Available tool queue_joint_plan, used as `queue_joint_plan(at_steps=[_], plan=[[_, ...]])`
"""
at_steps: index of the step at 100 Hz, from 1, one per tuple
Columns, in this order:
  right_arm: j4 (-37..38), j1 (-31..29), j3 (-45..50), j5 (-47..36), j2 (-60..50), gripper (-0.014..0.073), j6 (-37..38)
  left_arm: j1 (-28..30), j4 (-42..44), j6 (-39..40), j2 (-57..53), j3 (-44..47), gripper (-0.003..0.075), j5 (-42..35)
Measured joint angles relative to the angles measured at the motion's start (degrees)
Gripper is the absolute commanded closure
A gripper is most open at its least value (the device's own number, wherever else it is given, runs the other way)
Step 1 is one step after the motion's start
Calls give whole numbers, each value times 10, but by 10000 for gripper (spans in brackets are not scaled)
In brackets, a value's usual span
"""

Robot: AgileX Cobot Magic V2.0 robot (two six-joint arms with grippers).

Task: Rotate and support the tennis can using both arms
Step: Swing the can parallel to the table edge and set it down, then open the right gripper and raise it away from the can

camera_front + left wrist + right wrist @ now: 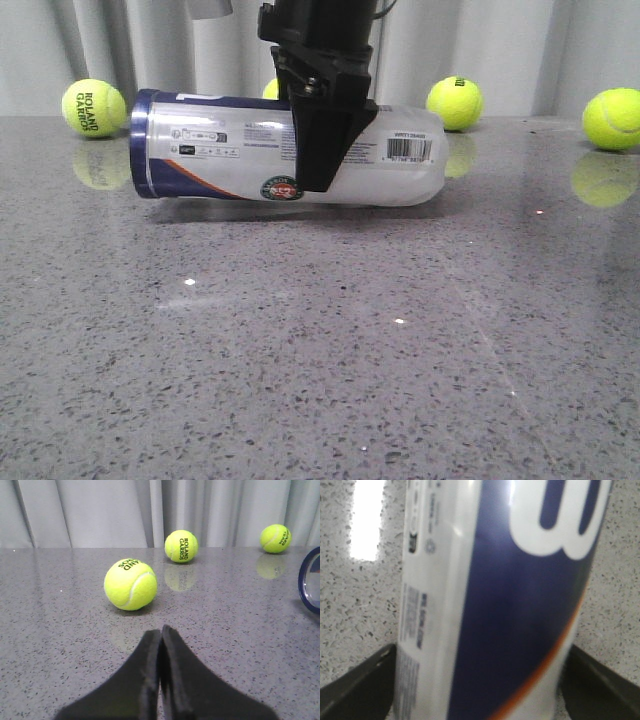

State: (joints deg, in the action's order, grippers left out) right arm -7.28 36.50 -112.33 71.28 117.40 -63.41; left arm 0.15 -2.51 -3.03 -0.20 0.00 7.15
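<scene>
1. The tennis can (250, 150), a clear plastic tube with a white-and-navy label, is lying on its side on the speckled grey stone-look surface (320, 360).
2. The right gripper (318, 150) is reaching down over the can's middle, its angular black fingers (357, 690) opening on both sides, releasing it.
3. The left gripper (161, 635) is hovering clenched, pointed fingers together, holding nothing.
4. Fuzzy yellow-green tennis balls (130, 584) are sitting before pale pleated curtains (100, 510).
</scene>
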Motion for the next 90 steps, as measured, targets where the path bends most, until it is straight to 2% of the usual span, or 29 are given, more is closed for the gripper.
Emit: queue_joint_plan(at_steps=[39, 72, 82, 90], plan=[[0, 0, 0, 0, -2, -58, 0, 0, 0, 0, 0, 0, 740, 0], [0, 0, 0, 0, -59, -58, 5, 0, 0, 0, 0, 0, 740, 0], [0, 0, 0, 0, -76, -58, 35, 0, 0, 0, 0, 0, 740, 0], [0, 0, 0, 0, -89, -58, 98, 0, 0, 0, 0, 0, 740, 0]])
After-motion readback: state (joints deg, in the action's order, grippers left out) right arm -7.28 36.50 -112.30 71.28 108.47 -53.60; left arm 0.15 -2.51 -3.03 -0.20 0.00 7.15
